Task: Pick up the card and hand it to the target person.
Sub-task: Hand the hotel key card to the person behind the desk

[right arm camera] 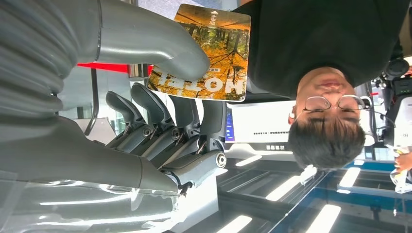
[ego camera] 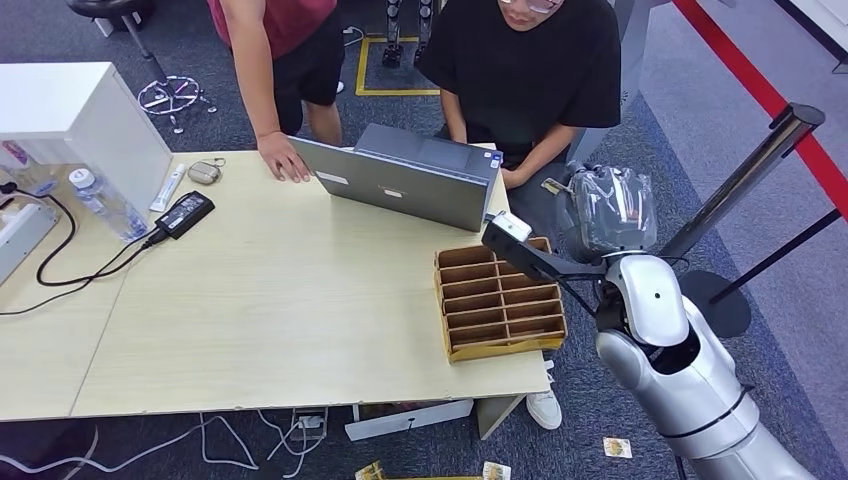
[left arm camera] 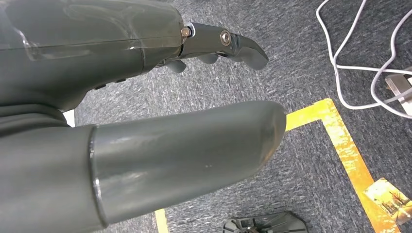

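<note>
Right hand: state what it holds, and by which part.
The right hand holds the card, thumb pressed on its printed face near one long edge, fingers behind it.

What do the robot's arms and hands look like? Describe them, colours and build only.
The right arm is glossy silver with rounded shells and black joints, a thin black cable beside it. The right hand has a grey ribbed cover under clear plastic wrap, a thick smooth grey thumb and darker fingers with silver screws. The left hand matches: grey thumb, darker fingers, a screw showing.

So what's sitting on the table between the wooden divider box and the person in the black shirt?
Head view: only the grey laptop between wooden box and person.
</note>
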Robot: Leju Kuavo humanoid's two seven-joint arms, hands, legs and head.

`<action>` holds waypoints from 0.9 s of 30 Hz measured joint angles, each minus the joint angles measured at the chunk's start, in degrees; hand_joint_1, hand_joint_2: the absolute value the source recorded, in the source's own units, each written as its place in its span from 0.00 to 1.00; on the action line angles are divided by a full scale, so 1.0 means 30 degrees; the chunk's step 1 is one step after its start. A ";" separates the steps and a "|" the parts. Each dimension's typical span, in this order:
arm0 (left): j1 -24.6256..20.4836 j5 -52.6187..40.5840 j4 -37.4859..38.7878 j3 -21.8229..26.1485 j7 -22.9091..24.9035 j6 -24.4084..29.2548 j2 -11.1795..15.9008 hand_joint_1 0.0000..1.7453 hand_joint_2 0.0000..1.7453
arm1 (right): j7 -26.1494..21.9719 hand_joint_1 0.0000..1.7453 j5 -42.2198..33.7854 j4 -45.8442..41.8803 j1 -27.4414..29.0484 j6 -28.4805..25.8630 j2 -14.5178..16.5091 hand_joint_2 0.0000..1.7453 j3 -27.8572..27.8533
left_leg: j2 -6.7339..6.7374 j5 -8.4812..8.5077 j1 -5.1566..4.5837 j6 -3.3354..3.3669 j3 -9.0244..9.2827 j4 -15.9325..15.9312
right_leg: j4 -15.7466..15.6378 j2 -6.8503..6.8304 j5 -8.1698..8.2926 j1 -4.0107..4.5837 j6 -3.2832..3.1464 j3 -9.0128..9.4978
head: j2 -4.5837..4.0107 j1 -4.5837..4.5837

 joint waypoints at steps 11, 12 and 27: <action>-0.0006 -0.0335 0.0000 -0.0033 0.0053 0.0007 0.0000 0.00 0.00 | -0.0388 0.88 -0.0404 0.2733 -0.0949 -0.0373 -0.0389 1.00 -0.0024 | -0.0007 0.0000 0.0000 0.0000 -0.0005 0.0000 | 0.0000 -0.0006 0.0000 -0.0001 0.0000 -0.0002 | -0.0004 0.0000; -0.0006 -0.0342 0.0000 -0.0058 0.0060 0.0007 0.0000 0.00 0.00 | -0.0399 0.88 -0.0413 0.2981 -0.1010 -0.0383 -0.0402 1.00 -0.0024 | -0.0007 0.0000 0.0000 0.0000 -0.0005 0.0000 | 0.0000 -0.0006 0.0000 -0.0001 0.0000 -0.0002 | -0.0002 0.0002; -0.0005 -0.0373 0.0000 -0.0175 0.0106 0.0005 0.0000 0.00 0.00 | -0.0286 0.87 -0.0570 0.5012 -0.1185 -0.0699 -0.0544 1.00 -0.0024 | -0.0007 0.0000 -0.0001 0.0000 -0.0002 0.0001 | -0.0001 -0.0004 0.0000 0.0000 0.0000 -0.0004 | -0.0004 -0.0002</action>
